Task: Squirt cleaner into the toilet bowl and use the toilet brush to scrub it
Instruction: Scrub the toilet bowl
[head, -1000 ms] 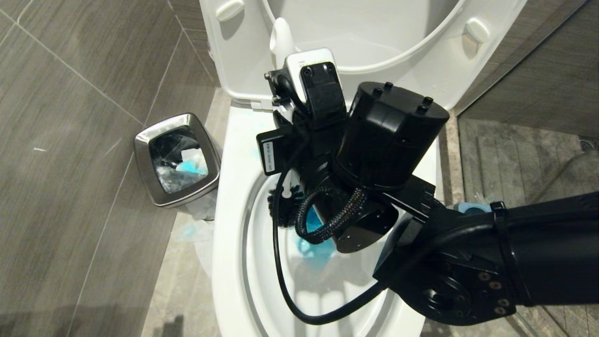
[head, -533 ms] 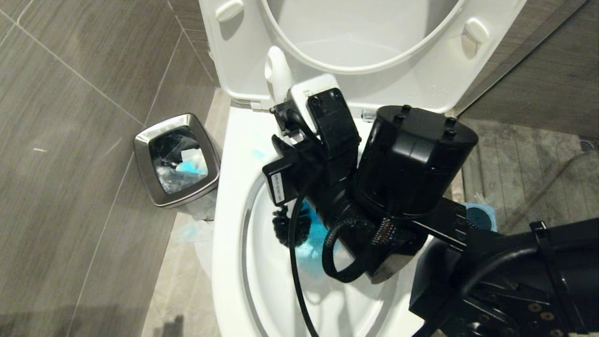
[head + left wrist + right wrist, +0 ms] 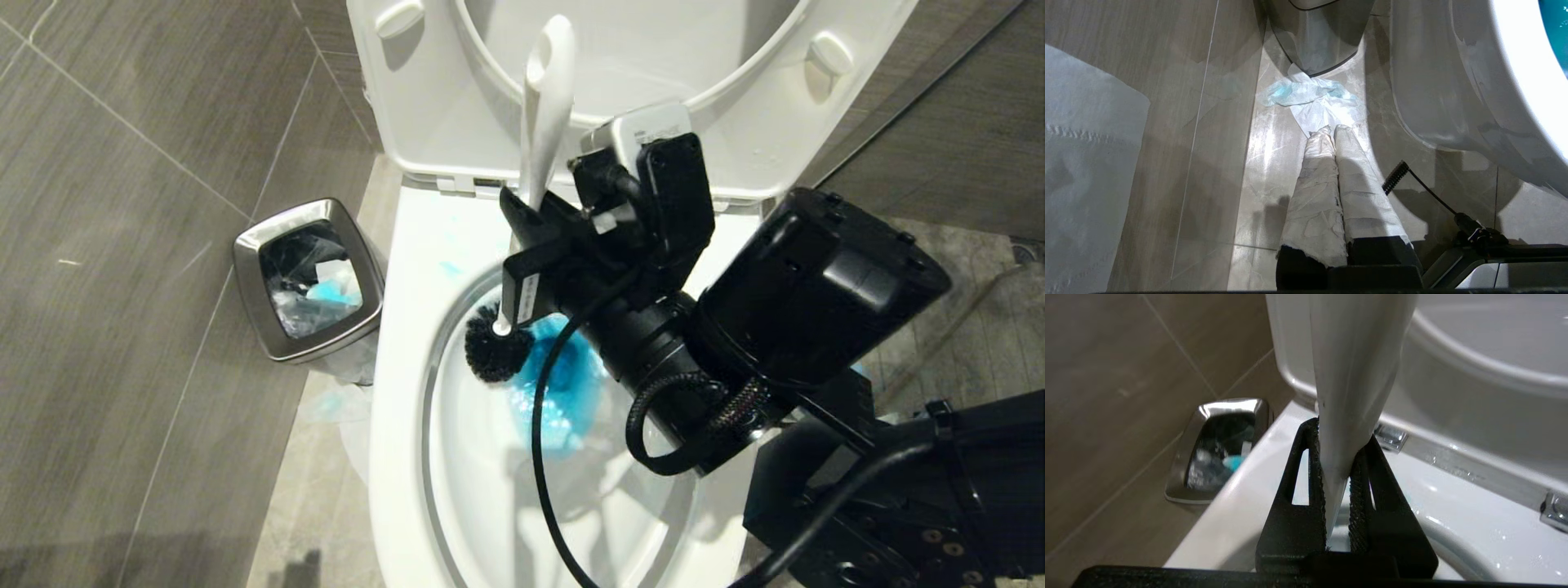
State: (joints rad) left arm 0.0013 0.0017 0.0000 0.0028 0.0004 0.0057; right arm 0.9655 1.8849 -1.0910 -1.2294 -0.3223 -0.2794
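The brush (image 3: pixel 545 98) was clamped mid-handle by the nearly closed right gripper (image 3: pixel 522 237), presumably so that the black bristle head could be pressed against the bowl (image 3: pixel 400 343) wall, at the edge of the blue cleaner (image 3: pixel 559 384) pooled inside; the right arm was reached across the bowl from the right, wrist angled downward; the left gripper (image 3: pixel 1331 136), closed and empty, was hung near the floor beside the bowl.

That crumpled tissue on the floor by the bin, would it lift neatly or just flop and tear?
Probably flop: the tissue lies crumpled in soft folds, so it looks limp and very light. Its blue stains suggest it is damp, so it may cling to the floor and tear easily. One edge lies against or under the bin, which might snag it.
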